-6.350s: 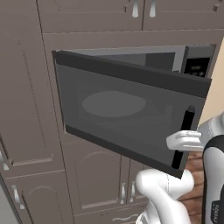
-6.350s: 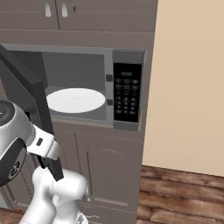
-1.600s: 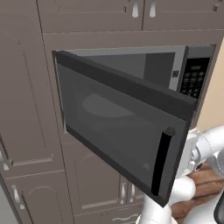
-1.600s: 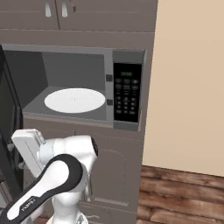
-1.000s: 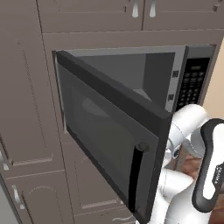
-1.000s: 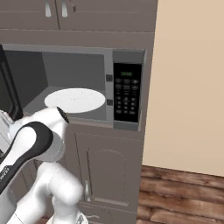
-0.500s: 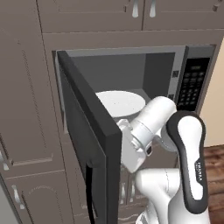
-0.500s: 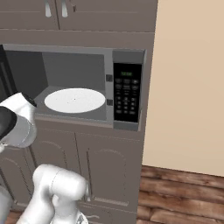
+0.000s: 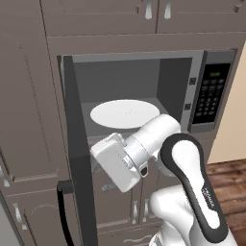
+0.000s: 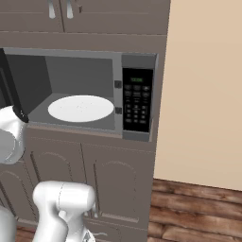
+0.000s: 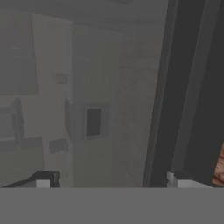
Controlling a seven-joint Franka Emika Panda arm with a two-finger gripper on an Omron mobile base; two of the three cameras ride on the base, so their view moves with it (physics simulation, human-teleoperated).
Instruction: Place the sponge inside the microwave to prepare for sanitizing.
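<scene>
The microwave (image 9: 211, 96) stands built into the cabinets with its cavity exposed and a white round plate (image 9: 125, 114) inside. Its door (image 9: 79, 144) is swung far out, edge-on in the left base view, with the black handle (image 9: 62, 204) low on its outer face. My white hand (image 9: 115, 161) sits just below the cavity's front, right beside the door's inner side. In the hand view my gripper (image 11: 109, 180) is open, its fingertips (image 11: 46, 178) wide apart with nothing between them, facing the door's dark frame (image 11: 175, 87). The sponge is out of view.
Grey cabinet doors (image 10: 108, 184) run below the microwave and tall ones (image 9: 29, 96) stand to its left. A beige wall (image 10: 203, 94) and wooden floor (image 10: 198, 203) lie to the right. The button panel (image 10: 137, 99) is right of the cavity.
The door has swung much wider, from angled across the opening to edge-on. My arm has swept left with it and now sits low by the door's inner side.
</scene>
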